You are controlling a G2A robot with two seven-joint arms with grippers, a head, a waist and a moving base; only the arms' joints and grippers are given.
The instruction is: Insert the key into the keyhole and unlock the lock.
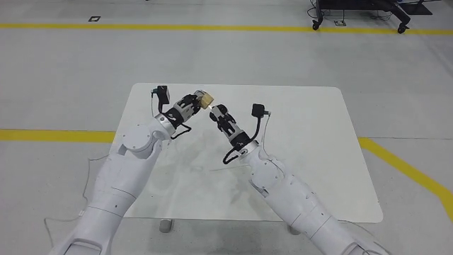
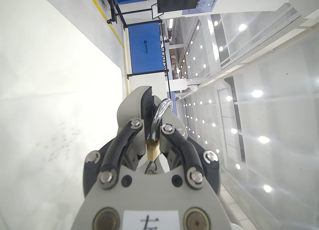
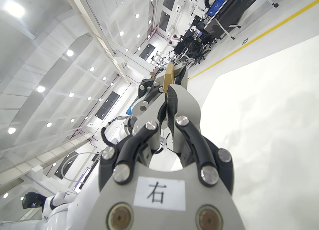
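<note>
Over the far left part of the white table (image 1: pixel 304 156), the two arms meet tip to tip, lifted off its surface. The left gripper (image 1: pixel 197 102) is clamped on the lock (image 1: pixel 205 100), a small brass padlock. In the left wrist view its silver shackle (image 2: pixel 160 112) stands up between the pads while the brass body (image 2: pixel 152 150) sits lower, near the palm. Much of the body is covered by the fingers (image 2: pixel 129 114), and the keyhole cannot be seen.

The right gripper (image 1: pixel 214 110) comes in from the other side, its tips just beside the lock. In the right wrist view its fingers (image 3: pixel 183 101) are pressed tight together. Whatever they pinch is hidden between the black pads, so I cannot make out the key or tell whether it has entered the lock. Beyond those tips, one brass edge of the padlock shows.

Both grippers hang inside the table's far edge, with most of the tabletop spreading away to the right arm's side.
</note>
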